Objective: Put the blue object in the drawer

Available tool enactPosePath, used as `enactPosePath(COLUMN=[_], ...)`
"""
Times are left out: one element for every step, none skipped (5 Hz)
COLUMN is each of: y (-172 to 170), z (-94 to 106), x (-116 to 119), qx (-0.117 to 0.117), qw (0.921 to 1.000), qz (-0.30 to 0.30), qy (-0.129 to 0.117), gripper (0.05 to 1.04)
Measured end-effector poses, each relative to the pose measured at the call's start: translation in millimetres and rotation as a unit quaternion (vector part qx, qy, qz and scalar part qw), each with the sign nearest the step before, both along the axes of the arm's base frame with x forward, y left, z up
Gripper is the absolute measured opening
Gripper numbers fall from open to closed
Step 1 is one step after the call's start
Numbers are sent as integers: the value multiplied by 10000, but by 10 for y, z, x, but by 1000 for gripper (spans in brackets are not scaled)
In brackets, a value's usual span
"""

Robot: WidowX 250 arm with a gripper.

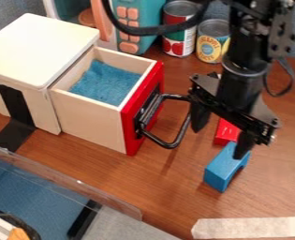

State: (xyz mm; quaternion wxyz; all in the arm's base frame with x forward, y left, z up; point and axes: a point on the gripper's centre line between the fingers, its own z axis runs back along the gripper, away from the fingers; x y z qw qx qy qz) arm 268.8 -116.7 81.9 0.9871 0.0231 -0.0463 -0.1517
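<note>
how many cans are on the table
2: the red-labelled can at the back, beside the teal toy, and the yellow-labelled can just to the right of the first.

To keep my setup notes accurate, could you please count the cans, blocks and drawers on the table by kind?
Cans: 2
Blocks: 2, a blue block and a red block
Drawers: 1
Total: 5

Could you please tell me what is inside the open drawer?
A blue, cloth-like layer lies in the drawer; whatever is beneath it, or further back inside the cabinet, is hidden.
</note>
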Motion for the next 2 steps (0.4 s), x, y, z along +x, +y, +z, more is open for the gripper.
enactPosePath(y=[-98,-140], z=[-117,-273], x=[22,87], qx=[-276,-395], qw=[9994,9991], qz=[-186,-99], qy=[-4,-130], gripper=[999,999])
